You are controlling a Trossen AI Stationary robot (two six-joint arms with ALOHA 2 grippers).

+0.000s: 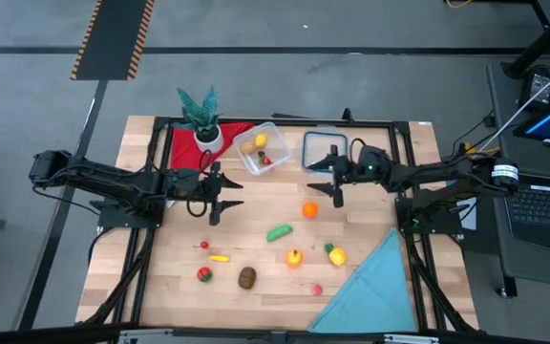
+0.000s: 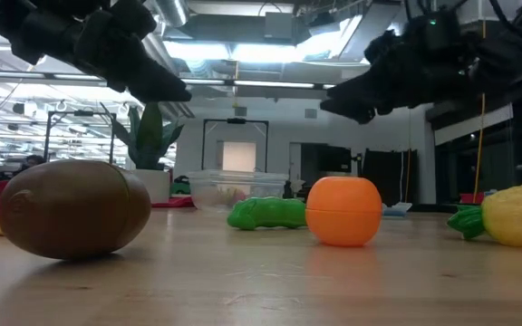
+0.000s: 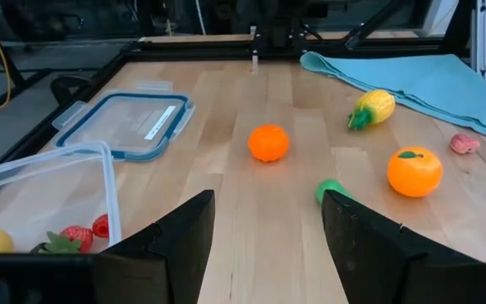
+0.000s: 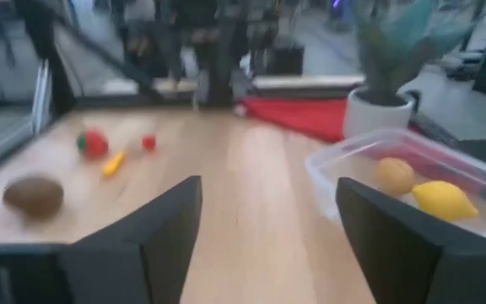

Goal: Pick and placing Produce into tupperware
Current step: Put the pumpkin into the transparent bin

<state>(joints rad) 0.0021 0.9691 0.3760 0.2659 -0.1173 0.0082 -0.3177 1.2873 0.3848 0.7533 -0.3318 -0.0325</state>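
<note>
Both sets of fingers, left [image 1: 220, 197] and right [image 1: 336, 176], hang open and empty near your tupperware [image 1: 263, 148]; a careless swing could knock it off the counter [image 1: 256, 248].

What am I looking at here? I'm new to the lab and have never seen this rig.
Two robot arms work at a wooden table. One picture looks down from above, one looks level across the tabletop, and two come from cameras on the wrists. The left claw and the right claw both hang open and empty above the table. The clear tupperware already holds a few toy fruits. An orange, a green vegetable, a brown kiwi and others still lie loose. A blue cloth covers one corner.
</note>
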